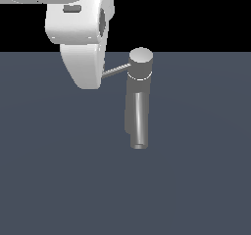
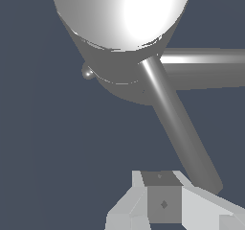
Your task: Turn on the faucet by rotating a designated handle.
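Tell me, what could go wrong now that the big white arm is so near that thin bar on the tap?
The handle is thin, so the pincer may slide off its end instead of pushing it round. The spout lies close by in the wrist view, so a stray move might bump it. In the exterior view the arm hides the handle's tip, so contact is hard to judge.

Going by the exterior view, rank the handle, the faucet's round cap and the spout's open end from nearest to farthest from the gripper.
1. The handle: its far end reaches the gripper, on the exterior view's left.
2. The round cap: at the handle's other end, to the exterior view's right.
3. The spout's open end: lowest in the view, well below the cap.
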Tool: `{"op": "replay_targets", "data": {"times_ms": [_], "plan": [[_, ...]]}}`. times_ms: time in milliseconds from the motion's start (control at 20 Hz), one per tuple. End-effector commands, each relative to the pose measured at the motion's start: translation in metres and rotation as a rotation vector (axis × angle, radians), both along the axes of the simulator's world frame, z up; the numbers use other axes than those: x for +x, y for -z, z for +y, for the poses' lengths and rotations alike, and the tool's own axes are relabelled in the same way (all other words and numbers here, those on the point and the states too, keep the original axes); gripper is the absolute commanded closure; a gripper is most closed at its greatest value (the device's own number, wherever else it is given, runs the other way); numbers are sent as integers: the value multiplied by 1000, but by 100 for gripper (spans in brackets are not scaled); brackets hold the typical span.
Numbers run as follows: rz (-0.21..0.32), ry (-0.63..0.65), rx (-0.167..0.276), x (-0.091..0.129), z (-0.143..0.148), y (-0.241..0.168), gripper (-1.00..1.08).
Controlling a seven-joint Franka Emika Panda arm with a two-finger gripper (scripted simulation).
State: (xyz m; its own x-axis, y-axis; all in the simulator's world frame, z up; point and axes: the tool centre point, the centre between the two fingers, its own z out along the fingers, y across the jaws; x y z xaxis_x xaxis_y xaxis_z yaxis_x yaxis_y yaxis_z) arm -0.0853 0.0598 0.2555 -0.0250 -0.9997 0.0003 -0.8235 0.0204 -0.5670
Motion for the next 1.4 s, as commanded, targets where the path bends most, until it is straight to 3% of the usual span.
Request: {"op": "replay_targets", "data": {"times_ms": [0, 1350], "plan": [[3, 10, 0, -4, -8, 3, 108], [8, 16, -1, -38, -38, 26, 108]]}}
